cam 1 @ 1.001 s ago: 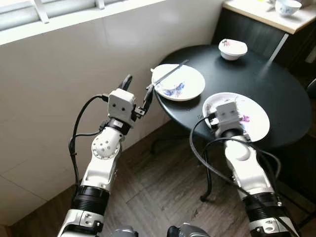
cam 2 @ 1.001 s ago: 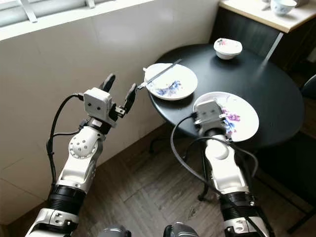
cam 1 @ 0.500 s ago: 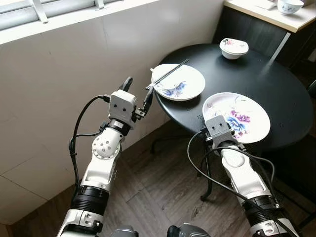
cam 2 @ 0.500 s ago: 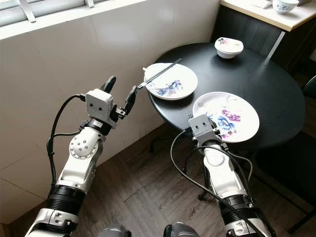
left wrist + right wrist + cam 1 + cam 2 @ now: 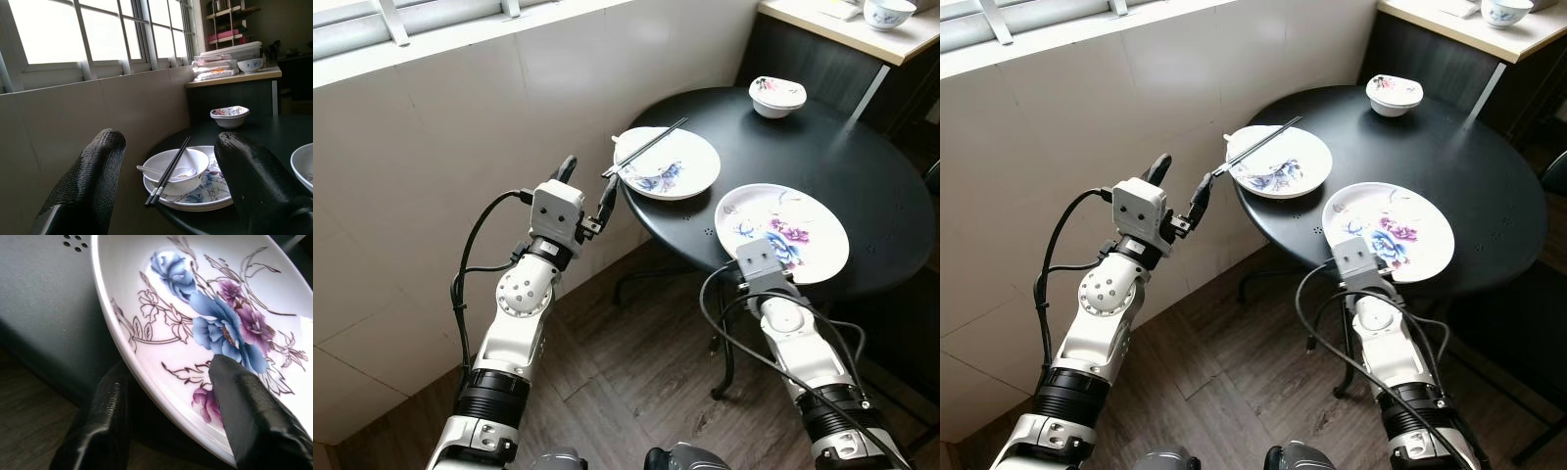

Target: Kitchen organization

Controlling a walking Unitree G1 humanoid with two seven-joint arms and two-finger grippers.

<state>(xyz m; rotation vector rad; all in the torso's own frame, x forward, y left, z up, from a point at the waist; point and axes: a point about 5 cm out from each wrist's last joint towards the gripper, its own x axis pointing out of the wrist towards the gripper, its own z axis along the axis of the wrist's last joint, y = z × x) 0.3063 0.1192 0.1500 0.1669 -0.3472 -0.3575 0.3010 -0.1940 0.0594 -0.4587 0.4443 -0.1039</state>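
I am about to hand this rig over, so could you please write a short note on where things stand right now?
Right gripper: fingers straddle the near rim of the empty flowered plate, one above, one below; whether it is clamped cannot be told.
Left gripper: open, holding nothing, raised beside the round black table, aimed at the second plate.
On the table: that second plate carries a bowl with a spoon in it and chopsticks across it. A small bowl sits at the far edge.
Done: nothing cleared.
Left: lift the empty plate, then clear the rest.
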